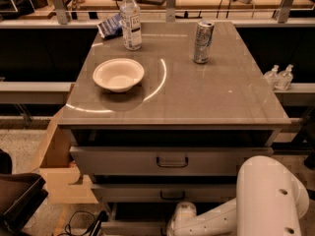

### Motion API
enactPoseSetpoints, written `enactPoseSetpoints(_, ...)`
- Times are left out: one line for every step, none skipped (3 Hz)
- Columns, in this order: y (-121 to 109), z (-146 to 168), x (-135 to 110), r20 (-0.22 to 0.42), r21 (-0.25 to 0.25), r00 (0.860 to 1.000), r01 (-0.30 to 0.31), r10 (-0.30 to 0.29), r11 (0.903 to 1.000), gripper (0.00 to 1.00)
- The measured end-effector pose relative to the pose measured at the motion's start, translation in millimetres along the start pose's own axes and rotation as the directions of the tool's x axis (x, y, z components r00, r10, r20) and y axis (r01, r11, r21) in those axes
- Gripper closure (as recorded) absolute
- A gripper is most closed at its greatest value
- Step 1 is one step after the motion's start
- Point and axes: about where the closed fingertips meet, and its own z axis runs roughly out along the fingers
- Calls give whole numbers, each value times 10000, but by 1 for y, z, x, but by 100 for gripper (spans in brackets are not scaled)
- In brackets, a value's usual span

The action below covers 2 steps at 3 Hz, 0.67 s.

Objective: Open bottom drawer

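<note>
At the foot of a grey three-drawer cabinet, the robot's white arm reaches in from the lower right, its bulky rounded shoulder housing filling that corner. The pincer sits at the arm's far end, low against the cabinet front and right at the bottom edge of the view, below the middle drawer's handle. How far it is spread, and whether it has hold of anything, cannot be told from this angle.

The bottom drawer is pulled open, its dark inside showing behind its grey front at the very bottom, just left of the pincer; its handle is hidden. Above it are the middle drawer with its small dark loop handle, and the top drawer, the widest front, with a broader handle.

On the desk, the glossy grey top of the cabinet, a white bowl stands at the left. A clear water bottle with a white cap stands upright near the back edge, with a blue packet lying just beside it on the left. A silver drinks can stands upright on the right of the back half, well apart from the bottle.

An open cardboard box stands against the cabinet's left side. Two small clear bottles rest on a ledge to the right.
</note>
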Motion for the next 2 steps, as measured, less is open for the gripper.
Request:
enactPoseSetpoints(0,-1,0,0,0,10000,0,0,10000,100)
enactPoseSetpoints(0,-1,0,0,-1,10000,0,0,10000,100)
